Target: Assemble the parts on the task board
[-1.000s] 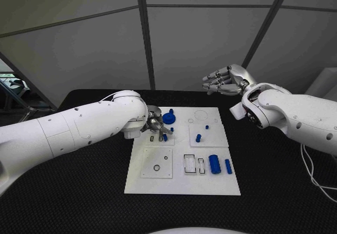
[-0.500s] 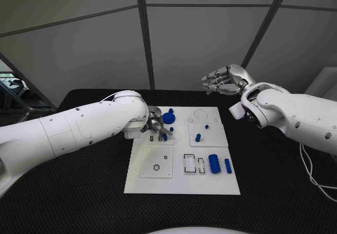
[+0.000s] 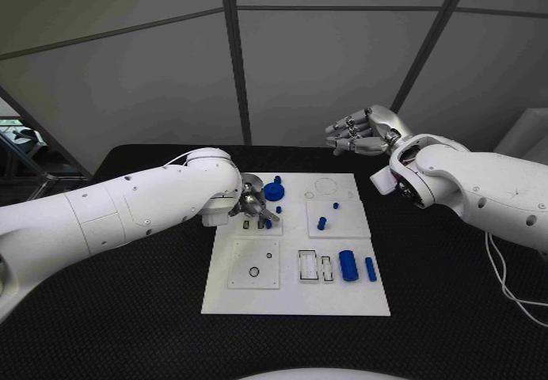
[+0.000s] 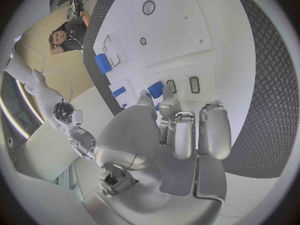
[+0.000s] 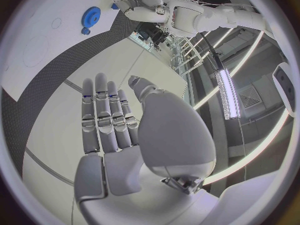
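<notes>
The board (image 3: pixel 297 273) lies mid-table, blue parts (image 3: pixel 348 266) on it. The left hand (image 3: pixel 253 203) reaches down at its far-left corner; the wrist view shows fingertips (image 4: pixel 167 105) at a small blue peg (image 4: pixel 155 89), grip uncertain. The right hand (image 3: pixel 359 133) hovers raised beyond the board, fingers extended, empty.

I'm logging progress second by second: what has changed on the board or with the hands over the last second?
Very little. The right hand, open and raised behind the white task board, drifted slightly sideways. The left hand stays low over the board's far left corner, its fingers at a small blue part. The blue gear and other parts have not moved.
</notes>
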Controlling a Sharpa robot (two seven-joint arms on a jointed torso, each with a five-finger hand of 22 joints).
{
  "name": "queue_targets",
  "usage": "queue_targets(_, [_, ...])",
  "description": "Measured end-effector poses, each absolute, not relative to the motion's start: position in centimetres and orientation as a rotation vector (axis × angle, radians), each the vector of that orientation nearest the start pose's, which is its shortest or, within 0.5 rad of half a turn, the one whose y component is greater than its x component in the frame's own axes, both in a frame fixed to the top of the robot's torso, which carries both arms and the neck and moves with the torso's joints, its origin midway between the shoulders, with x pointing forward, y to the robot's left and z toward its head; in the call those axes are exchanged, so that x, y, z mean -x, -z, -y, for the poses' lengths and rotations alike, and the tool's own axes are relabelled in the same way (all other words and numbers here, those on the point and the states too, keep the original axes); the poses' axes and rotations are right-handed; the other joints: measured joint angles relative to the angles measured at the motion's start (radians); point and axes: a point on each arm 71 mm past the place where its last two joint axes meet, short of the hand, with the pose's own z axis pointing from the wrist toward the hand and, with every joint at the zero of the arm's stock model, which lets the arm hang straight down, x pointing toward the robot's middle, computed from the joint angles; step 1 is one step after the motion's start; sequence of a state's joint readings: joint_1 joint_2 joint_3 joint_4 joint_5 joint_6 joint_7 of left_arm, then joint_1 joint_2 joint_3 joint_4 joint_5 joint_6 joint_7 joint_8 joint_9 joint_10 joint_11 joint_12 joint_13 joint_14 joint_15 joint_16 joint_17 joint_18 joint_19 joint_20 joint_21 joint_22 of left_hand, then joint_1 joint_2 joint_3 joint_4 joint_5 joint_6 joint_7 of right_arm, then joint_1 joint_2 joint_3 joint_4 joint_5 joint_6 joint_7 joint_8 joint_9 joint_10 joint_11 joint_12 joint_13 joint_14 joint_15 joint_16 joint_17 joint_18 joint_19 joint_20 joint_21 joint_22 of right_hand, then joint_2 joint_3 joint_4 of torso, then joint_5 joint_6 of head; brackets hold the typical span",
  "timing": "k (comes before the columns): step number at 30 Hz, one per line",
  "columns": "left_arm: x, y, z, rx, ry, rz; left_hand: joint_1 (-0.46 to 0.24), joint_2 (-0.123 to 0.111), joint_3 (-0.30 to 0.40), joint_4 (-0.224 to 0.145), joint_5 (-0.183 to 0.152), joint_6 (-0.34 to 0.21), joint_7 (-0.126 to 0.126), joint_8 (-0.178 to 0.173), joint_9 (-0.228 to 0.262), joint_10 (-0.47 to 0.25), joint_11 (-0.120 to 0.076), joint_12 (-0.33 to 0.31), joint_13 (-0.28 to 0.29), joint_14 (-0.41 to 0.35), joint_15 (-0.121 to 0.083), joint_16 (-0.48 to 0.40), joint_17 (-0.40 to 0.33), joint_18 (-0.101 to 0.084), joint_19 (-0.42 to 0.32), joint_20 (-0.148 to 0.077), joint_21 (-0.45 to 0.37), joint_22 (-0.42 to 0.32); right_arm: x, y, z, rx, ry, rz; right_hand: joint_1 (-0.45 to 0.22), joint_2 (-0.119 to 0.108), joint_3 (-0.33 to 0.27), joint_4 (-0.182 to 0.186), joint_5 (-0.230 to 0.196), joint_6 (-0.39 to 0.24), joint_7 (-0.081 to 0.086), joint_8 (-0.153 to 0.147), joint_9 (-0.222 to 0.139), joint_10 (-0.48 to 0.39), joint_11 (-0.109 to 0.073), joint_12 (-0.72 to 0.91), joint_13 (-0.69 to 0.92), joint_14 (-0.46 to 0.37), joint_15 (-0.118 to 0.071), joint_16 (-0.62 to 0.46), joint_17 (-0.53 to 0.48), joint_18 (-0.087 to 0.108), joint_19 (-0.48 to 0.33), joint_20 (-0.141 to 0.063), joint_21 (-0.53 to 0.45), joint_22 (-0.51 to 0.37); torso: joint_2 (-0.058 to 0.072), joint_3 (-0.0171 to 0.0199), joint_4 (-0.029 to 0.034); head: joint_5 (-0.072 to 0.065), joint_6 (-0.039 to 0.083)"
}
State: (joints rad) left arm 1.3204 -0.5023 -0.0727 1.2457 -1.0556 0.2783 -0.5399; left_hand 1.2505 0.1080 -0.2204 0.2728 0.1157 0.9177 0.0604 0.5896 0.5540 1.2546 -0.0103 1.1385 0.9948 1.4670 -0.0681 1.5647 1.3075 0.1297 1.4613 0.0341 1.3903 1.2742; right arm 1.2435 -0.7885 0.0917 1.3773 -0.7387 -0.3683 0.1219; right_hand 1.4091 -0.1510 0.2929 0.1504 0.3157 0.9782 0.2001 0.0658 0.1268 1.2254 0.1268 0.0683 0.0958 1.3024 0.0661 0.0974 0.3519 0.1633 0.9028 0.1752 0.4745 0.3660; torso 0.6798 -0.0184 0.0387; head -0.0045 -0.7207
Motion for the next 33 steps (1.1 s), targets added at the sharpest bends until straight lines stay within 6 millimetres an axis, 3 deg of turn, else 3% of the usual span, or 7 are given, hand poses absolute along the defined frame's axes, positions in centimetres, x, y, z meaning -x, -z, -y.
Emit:
queue_targets(13, [-52.8, 19.5, -11.9, 0.000, 0.400, -2.366, 0.080, 0.042, 0.057, -0.048, 0.000, -0.012, -0.005, -0.001, 0.023, 0.000, 0.000, 0.000, 0.001, 0.000, 0.000, 0.000, 0.000, 0.000, 0.000, 0.000, 0.000, 0.002, -53.6, 12.1, 22.2, -0.499, -1.087, -1.484, 0.000, 0.000, 0.000, 0.000, 0.004, 0.000, 0.000, 0.000, 0.000, 0.000, 0.000, 0.000, -0.001, -0.004, 0.004, -0.005, -0.001, 0.000, 0.000, 0.000, -0.004, -0.001, 0.000, -0.0004, 0.0007, 0.000, -0.003])
queue_targets(21, [-52.8, 19.4, -12.0, 0.016, 0.411, -2.363, 0.141, 0.043, 0.116, -0.079, 0.001, -0.027, -0.008, -0.005, 0.034, -0.010, -0.003, 0.000, 0.002, 0.000, -0.007, 0.000, 0.000, 0.000, 0.004, -0.004, 0.000, 0.003, -53.7, 12.3, 22.2, -0.499, -1.085, -1.497, 0.000, 0.000, 0.000, 0.000, 0.004, -0.004, 0.004, 0.000, 0.000, 0.000, 0.000, 0.000, -0.002, -0.004, 0.004, -0.009, -0.002, 0.000, -0.004, 0.004, -0.007, -0.003, 0.000, -0.0007, 0.0007, 0.000, -0.006])
queue_targets(24, [-52.8, 19.4, -12.3, 0.032, 0.420, -2.365, 0.188, 0.043, 0.129, -0.067, 0.008, -0.041, -0.012, -0.010, 0.034, -0.016, -0.010, -0.006, 0.000, -0.002, -0.012, 0.000, 0.000, 0.000, 0.004, -0.004, 0.000, -0.001, -53.7, 12.4, 22.2, -0.499, -1.083, -1.502, 0.000, 0.000, 0.000, 0.000, 0.009, -0.004, 0.004, 0.000, 0.000, 0.000, 0.000, 0.000, -0.004, -0.007, 0.007, -0.011, -0.004, 0.000, -0.004, 0.004, -0.007, -0.006, 0.000, -0.0007, 0.0007, 0.000, -0.008])
queue_targets(28, [-52.7, 19.4, -12.7, 0.058, 0.431, -2.371, 0.217, 0.025, 0.184, -0.015, 0.011, -0.048, -0.008, -0.015, 0.034, -0.018, -0.011, -0.016, -0.008, -0.002, -0.013, 0.000, 0.000, 0.000, 0.004, -0.004, 0.000, -0.002, -53.7, 12.5, 22.2, -0.498, -1.081, -1.506, 0.000, 0.000, 0.000, 0.000, 0.016, -0.004, 0.004, 0.000, 0.000, 0.000, 0.000, 0.000, -0.005, -0.007, 0.007, -0.014, -0.004, 0.000, -0.004, 0.004, -0.011, -0.007, 0.000, -0.0007, 0.0007, -0.001, -0.010])
queue_targets(30, [-52.6, 19.5, -13.0, 0.075, 0.439, -2.376, 0.218, 0.003, 0.239, 0.037, 0.011, -0.052, -0.005, -0.016, 0.034, -0.019, -0.013, -0.016, -0.009, -0.002, -0.013, 0.000, 0.000, 0.000, 0.004, -0.004, 0.000, -0.002, -53.7, 12.6, 22.3, -0.498, -1.079, -1.508, 0.000, 0.000, 0.000, 0.000, 0.020, -0.004, 0.004, 0.000, 0.000, 0.000, 0.000, 0.000, -0.005, -0.007, 0.007, -0.014, -0.005, 0.000, -0.004, 0.004, -0.011, -0.007, 0.000, -0.0007, 0.0007, -0.001, -0.011])
queue_targets(31, [-52.5, 19.5, -13.1, 0.083, 0.443, -2.378, 0.207, -0.009, 0.272, 0.035, 0.011, -0.052, -0.005, -0.016, 0.035, -0.019, -0.013, -0.016, -0.009, -0.002, -0.013, 0.000, 0.000, 0.000, 0.004, -0.004, 0.000, -0.002, -53.8, 12.6, 22.3, -0.498, -1.078, -1.508, 0.000, 0.000, 0.000, 0.000, 0.020, -0.004, 0.004, 0.000, 0.000, 0.000, 0.000, 0.000, -0.006, -0.007, 0.007, -0.014, -0.005, 0.000, -0.004, 0.004, -0.014, -0.008, 0.000, -0.0005, 0.0010, -0.001, -0.012])
queue_targets(33, [-52.4, 19.5, -13.4, 0.102, 0.452, -2.378, 0.118, -0.098, 0.492, 0.014, 0.009, -0.055, -0.001, -0.002, 0.049, -0.016, -0.009, -0.016, -0.009, -0.002, -0.013, 0.000, 0.000, 0.000, 0.004, -0.004, -0.006, 0.001, -53.8, 12.6, 22.3, -0.499, -1.076, -1.510, 0.000, 0.000, 0.000, 0.000, 0.020, -0.004, 0.004, 0.000, 0.000, 0.000, 0.000, 0.000, -0.006, -0.007, 0.007, -0.014, -0.005, 0.000, -0.004, 0.004, -0.015, -0.008, -0.001, -0.0003, 0.0012, 0.000, -0.015])
